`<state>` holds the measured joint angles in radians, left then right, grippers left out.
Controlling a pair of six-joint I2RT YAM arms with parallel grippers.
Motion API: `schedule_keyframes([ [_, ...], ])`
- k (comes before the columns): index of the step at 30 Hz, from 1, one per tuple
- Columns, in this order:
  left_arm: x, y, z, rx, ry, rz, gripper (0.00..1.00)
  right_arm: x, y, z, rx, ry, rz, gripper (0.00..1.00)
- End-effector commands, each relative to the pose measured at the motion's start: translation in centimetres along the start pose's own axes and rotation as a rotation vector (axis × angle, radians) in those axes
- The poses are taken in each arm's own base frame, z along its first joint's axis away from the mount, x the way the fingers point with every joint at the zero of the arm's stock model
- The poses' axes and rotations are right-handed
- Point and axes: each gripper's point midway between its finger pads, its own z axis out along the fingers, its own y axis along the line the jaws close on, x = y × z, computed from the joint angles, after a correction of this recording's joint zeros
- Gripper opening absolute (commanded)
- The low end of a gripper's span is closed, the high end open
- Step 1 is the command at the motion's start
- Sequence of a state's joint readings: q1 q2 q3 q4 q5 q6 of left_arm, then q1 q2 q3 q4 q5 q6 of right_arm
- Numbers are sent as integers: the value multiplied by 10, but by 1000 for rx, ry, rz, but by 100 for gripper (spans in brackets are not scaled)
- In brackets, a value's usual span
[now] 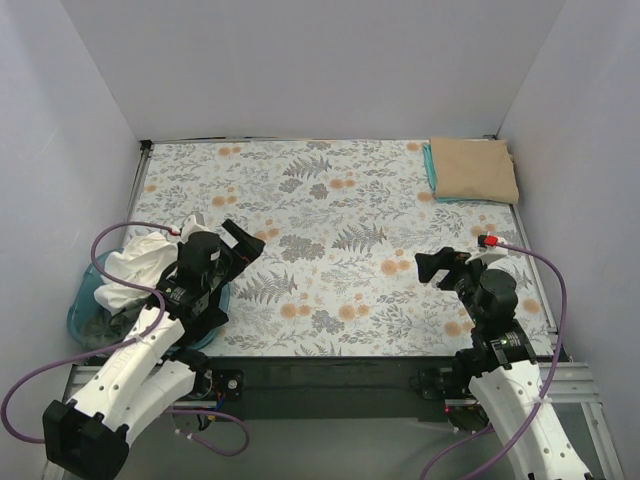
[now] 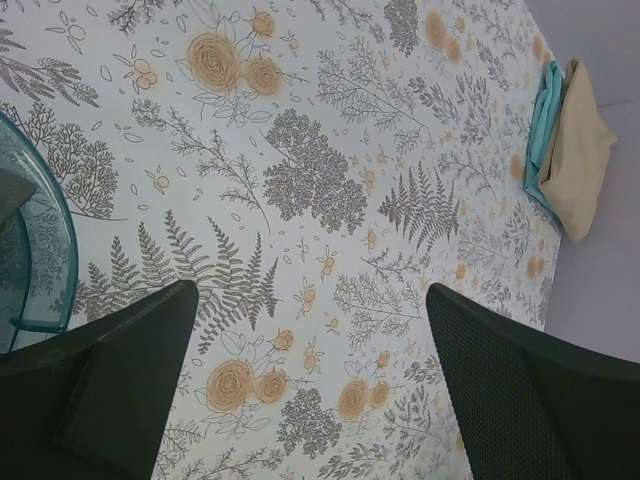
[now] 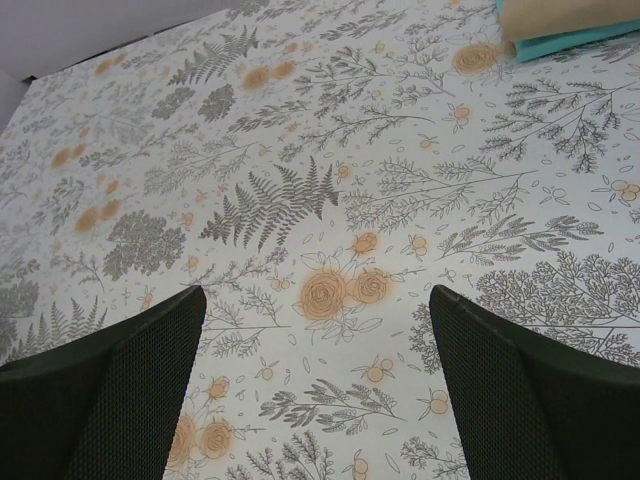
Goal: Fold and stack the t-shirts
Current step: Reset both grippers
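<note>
A folded tan t-shirt [image 1: 474,168] lies on a folded teal-green t-shirt [image 1: 430,170] at the table's far right corner; the stack also shows in the left wrist view [image 2: 578,150] and the right wrist view [image 3: 560,15]. A crumpled white t-shirt [image 1: 145,260] sits in the blue round basket [image 1: 85,310] at the near left. My left gripper [image 1: 243,243] is open and empty, hovering over the table just right of the basket. My right gripper [image 1: 437,266] is open and empty above the near right of the table.
The floral tablecloth [image 1: 320,240] covers the table, enclosed by white walls on three sides. The basket rim [image 2: 55,250] shows at the left of the left wrist view. Purple cables loop beside both arms.
</note>
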<state>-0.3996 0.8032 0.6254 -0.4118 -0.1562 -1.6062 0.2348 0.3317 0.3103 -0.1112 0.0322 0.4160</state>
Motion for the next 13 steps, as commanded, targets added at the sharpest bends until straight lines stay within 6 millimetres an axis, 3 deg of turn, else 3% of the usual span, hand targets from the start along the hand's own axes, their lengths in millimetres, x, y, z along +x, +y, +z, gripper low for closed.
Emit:
schedule_keyframes([
  [1,5,6,-5,-12,10,-11,98,2,1,-1,-8,5,16,98],
  [13,6,10,-5,-21,11,-19,98,4,-8,-2,44,8,30,98],
])
